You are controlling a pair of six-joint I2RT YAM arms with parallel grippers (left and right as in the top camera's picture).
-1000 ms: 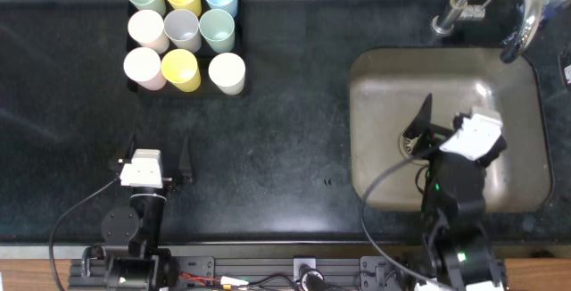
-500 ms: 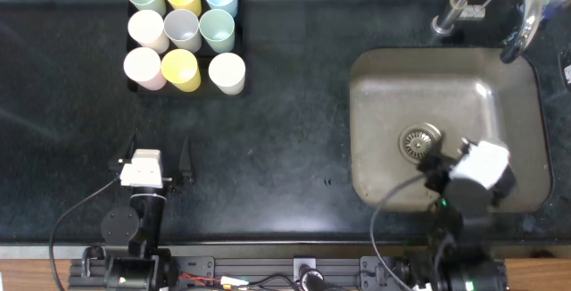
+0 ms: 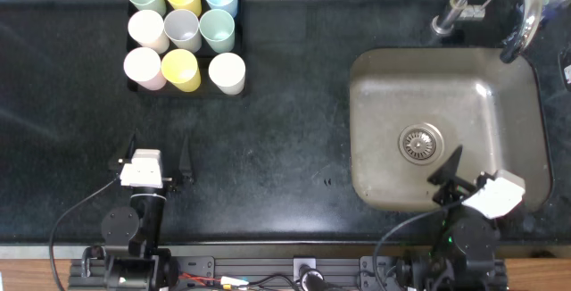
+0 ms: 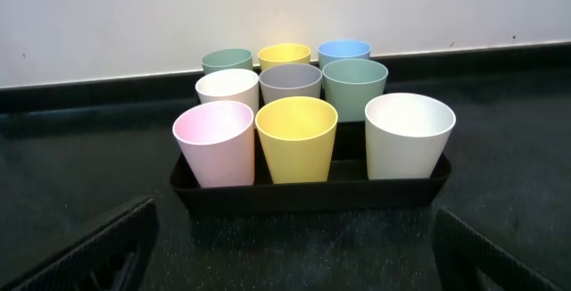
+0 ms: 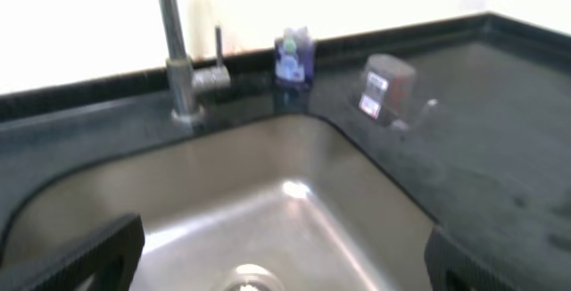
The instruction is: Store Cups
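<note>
Several pastel cups stand upright in a black tray (image 3: 189,94) at the counter's back left, among them a pink cup (image 3: 144,67), a yellow cup (image 3: 181,70) and a white cup (image 3: 227,72) in the front row. My left gripper (image 3: 159,150) hangs open and empty over the counter, well short of the tray. In the left wrist view the tray (image 4: 303,195) faces my left gripper (image 4: 294,269) straight ahead, with the pink cup (image 4: 214,144), yellow cup (image 4: 296,137) and white cup (image 4: 409,135) nearest. My right gripper (image 3: 459,177) hangs open and empty over the sink's front edge.
A steel sink (image 3: 500,81) with a drain (image 3: 420,142) fills the right side, a faucet (image 3: 464,1) behind it. The right wrist view shows the faucet (image 5: 174,50), a blue bottle (image 5: 293,59) and a small clear holder (image 5: 388,86) on the counter behind the basin.
My right arm has drawn back from over the drain toward its base at the sink's front edge. The left arm and the cups have not moved.
</note>
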